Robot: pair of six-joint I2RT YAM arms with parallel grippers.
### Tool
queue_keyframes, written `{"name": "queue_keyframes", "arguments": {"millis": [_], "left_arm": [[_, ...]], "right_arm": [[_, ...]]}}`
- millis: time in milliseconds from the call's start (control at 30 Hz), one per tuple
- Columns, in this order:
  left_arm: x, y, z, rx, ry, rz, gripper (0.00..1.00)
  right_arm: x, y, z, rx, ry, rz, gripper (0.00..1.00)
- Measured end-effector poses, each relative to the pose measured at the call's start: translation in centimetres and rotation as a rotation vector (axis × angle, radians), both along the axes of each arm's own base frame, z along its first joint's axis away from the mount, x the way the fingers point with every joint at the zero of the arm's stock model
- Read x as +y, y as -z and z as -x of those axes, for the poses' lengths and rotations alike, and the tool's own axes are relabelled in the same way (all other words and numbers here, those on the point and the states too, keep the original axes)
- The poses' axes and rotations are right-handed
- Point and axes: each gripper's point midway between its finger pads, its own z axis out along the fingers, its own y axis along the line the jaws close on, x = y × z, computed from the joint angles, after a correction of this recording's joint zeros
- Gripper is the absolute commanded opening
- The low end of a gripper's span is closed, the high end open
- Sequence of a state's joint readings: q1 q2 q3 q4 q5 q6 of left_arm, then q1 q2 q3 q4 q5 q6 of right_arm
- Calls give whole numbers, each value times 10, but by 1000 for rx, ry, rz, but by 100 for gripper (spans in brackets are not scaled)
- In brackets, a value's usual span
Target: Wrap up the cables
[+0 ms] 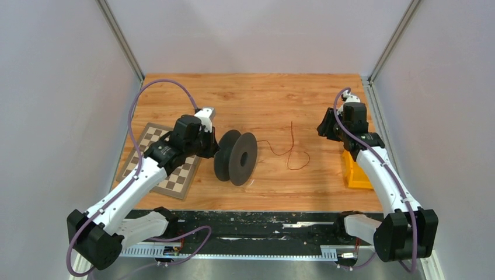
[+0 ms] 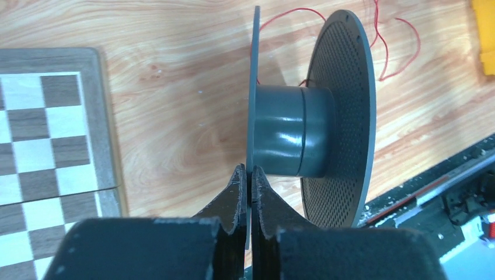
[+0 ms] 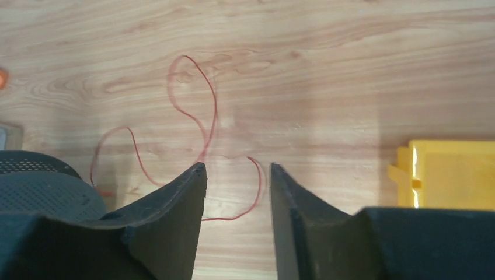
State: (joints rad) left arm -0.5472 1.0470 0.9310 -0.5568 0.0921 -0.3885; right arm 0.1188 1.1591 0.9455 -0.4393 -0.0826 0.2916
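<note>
A black spool (image 1: pixel 236 157) stands on its rims mid-table; its bare grey hub (image 2: pixel 292 131) shows in the left wrist view. A thin red wire (image 1: pixel 290 153) runs from the spool and lies in loose curls to its right; it also shows in the left wrist view (image 2: pixel 403 52) and the right wrist view (image 3: pixel 201 119). My left gripper (image 2: pixel 250 175) is shut on the spool's near flange, which sits edge-on between the fingers. My right gripper (image 3: pixel 238 170) is open, above the table, with a loop of wire showing between its fingers.
A chessboard (image 1: pixel 153 156) lies left of the spool, under my left arm. A yellow bin (image 1: pixel 354 173) sits by the right table edge beside my right arm; it also shows in the right wrist view (image 3: pixel 449 172). A black rail (image 1: pixel 251 224) runs along the table's near edge.
</note>
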Motion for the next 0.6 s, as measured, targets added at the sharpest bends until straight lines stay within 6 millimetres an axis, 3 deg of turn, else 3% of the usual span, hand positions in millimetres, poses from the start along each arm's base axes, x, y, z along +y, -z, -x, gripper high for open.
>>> {"name": "queue_keyframes", "arguments": {"millis": [67, 167, 300, 367, 433, 500, 600], "left_arm": [[7, 0, -2, -5, -30, -28, 0], [18, -3, -5, -16, -80, -70, 0], [38, -7, -4, -46, -151, -119, 0], [48, -9, -1, -57, -182, -144, 0], [56, -10, 3, -57, -203, -162, 0], [64, -11, 5, -57, -226, -178, 0], [74, -12, 9, -56, -254, -196, 0]], "right_arm": [[-9, 8, 8, 44, 33, 27, 45], [2, -5, 15, 6, -25, 5, 46], [55, -39, 18, -151, -238, -53, 48], [88, -41, 19, -188, -358, -59, 48], [120, -29, 17, -179, -464, -54, 49], [151, 0, 12, -119, -560, -34, 53], [181, 54, 17, -10, -677, 26, 58]]}}
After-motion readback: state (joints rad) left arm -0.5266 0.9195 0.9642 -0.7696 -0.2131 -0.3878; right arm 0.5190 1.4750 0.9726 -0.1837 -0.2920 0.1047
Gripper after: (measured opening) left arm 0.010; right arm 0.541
